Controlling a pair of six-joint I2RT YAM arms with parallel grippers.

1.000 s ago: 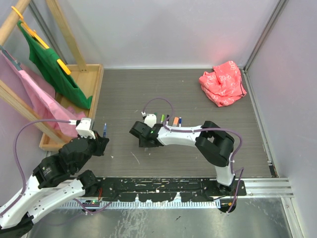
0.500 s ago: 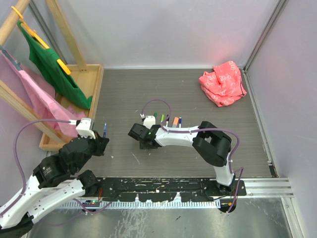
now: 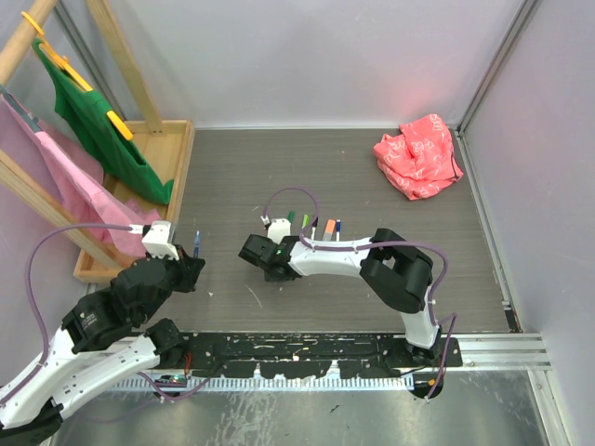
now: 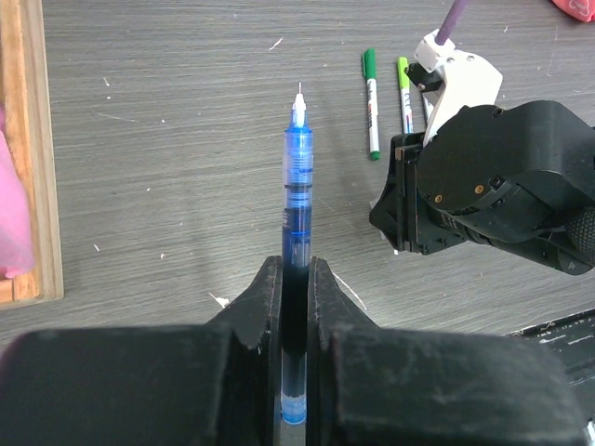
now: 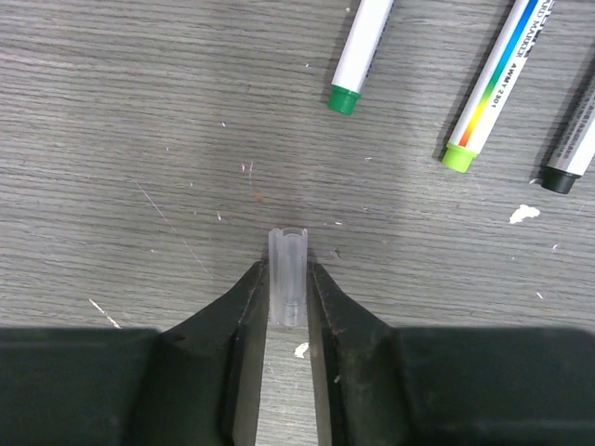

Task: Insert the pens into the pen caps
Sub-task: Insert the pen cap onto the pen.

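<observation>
The left gripper is clamped on a blue pen low on its translucent barrel. The bare needle tip points toward the far edge of the desk, near the left edge. The right gripper pinches a clear cap, a short tube of see-through plastic with its open end forward, low over the middle of the desk. Just beyond it lie more pens, side by side: a white one with a green end, one with a lime end and one with a black end. The desk top is grey with a wood grain and is flecked with white. A shallow wooden tray at the far-left corner holds the foot of a wooden rack and the hem of a green cloth. A crumpled red bag sits in the far-right corner.
</observation>
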